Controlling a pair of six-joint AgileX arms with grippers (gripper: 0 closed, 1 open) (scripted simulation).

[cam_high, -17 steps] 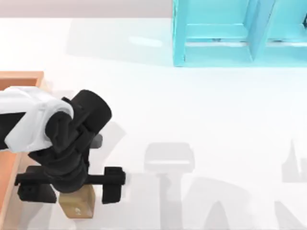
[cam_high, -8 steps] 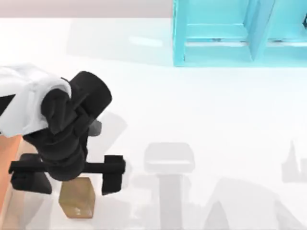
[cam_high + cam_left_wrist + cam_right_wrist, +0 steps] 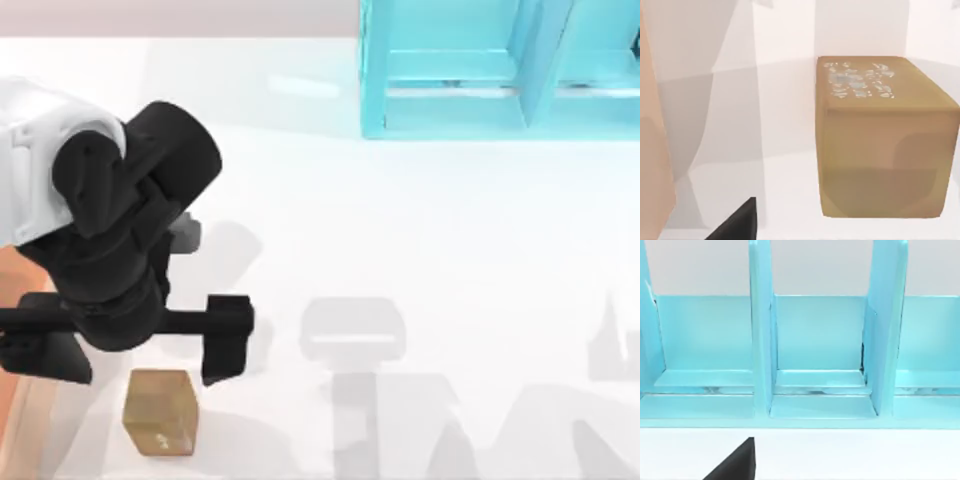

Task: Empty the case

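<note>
The small tan cube (image 3: 160, 412) rests on the white table, just right of the case (image 3: 8, 400), whose orange-brown edge shows at the far left. My left gripper (image 3: 135, 360) hovers over the table just behind the cube, open wide, with nothing between its fingers (image 3: 228, 340). In the left wrist view the cube (image 3: 880, 140) stands alone on the table, with the case's rim (image 3: 650, 150) beside it and one dark fingertip (image 3: 737, 225) apart from it. The inside of the case is hidden under my left arm.
A turquoise shelf unit (image 3: 500, 70) stands at the back right of the table. The right wrist view faces its open compartments (image 3: 820, 350), with a dark part of my right gripper (image 3: 735, 465) at the edge. White table stretches between cube and shelf.
My left gripper, open throughout, has drawn back and up from over the cube. The cube stays on the table and now shows in full.
</note>
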